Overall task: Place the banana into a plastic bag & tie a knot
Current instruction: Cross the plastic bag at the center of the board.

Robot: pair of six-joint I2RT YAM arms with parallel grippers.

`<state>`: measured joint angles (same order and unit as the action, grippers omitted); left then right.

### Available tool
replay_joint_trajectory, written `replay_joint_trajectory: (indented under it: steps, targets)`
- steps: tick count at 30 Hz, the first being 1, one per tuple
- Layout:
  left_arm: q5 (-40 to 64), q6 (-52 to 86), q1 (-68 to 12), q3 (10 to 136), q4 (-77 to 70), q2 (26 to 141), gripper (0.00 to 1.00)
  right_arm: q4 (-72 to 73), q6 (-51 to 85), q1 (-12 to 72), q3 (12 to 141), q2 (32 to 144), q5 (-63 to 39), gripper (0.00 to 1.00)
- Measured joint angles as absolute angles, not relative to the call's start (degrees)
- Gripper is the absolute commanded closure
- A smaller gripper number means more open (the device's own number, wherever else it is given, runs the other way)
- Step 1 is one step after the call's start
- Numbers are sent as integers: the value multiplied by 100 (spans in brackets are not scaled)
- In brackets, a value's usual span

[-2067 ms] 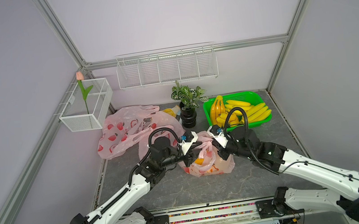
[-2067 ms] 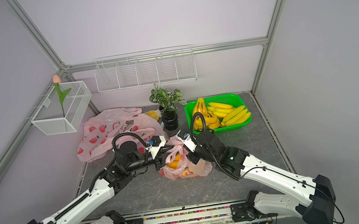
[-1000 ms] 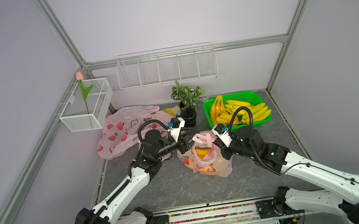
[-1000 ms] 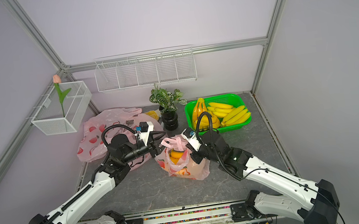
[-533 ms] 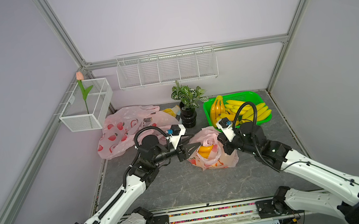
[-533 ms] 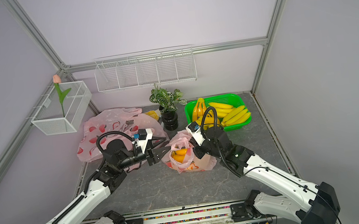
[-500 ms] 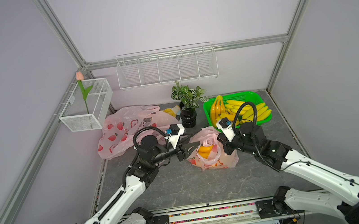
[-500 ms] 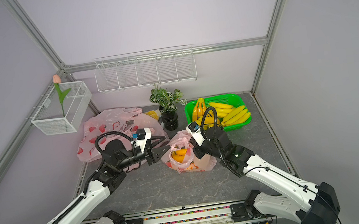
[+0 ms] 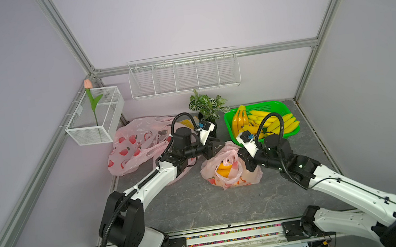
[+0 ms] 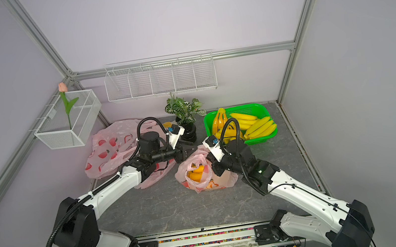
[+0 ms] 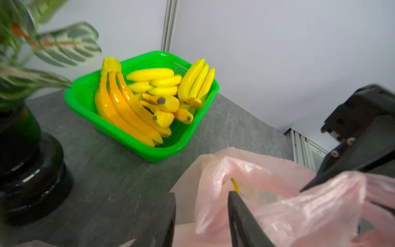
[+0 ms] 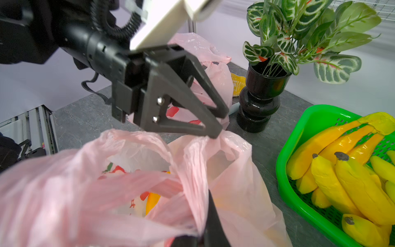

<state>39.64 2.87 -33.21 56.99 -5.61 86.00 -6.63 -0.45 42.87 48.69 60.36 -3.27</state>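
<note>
Pink bag (image 12: 235,171) against left tool (image 12: 220,125) tip

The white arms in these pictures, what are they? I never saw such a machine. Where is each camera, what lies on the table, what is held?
They are two robot arms. Both top views look down from above; the other two come from wrist cameras. On the grey table stand a green plastic basket of yellow bananas and a plant in a black vase; crumpled pink bags lie nearby. The right gripper, a two-fingered claw, is shut on a pink printed plastic bag holding an orange-yellow banana. The left gripper, jaws apart, is at its top.
</note>
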Motion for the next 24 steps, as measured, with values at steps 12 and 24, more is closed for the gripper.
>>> replay_joint_trajectory:
  steps: [12,24]
  targets:
    - [4401,64,-3680,5087,-360,8221,64,-242,-32,4156,4858,6285,-266,93]
    - [4049,390,-4239,4567,-1098,7955,69,685,482,3975,4547,6573,-456,93]
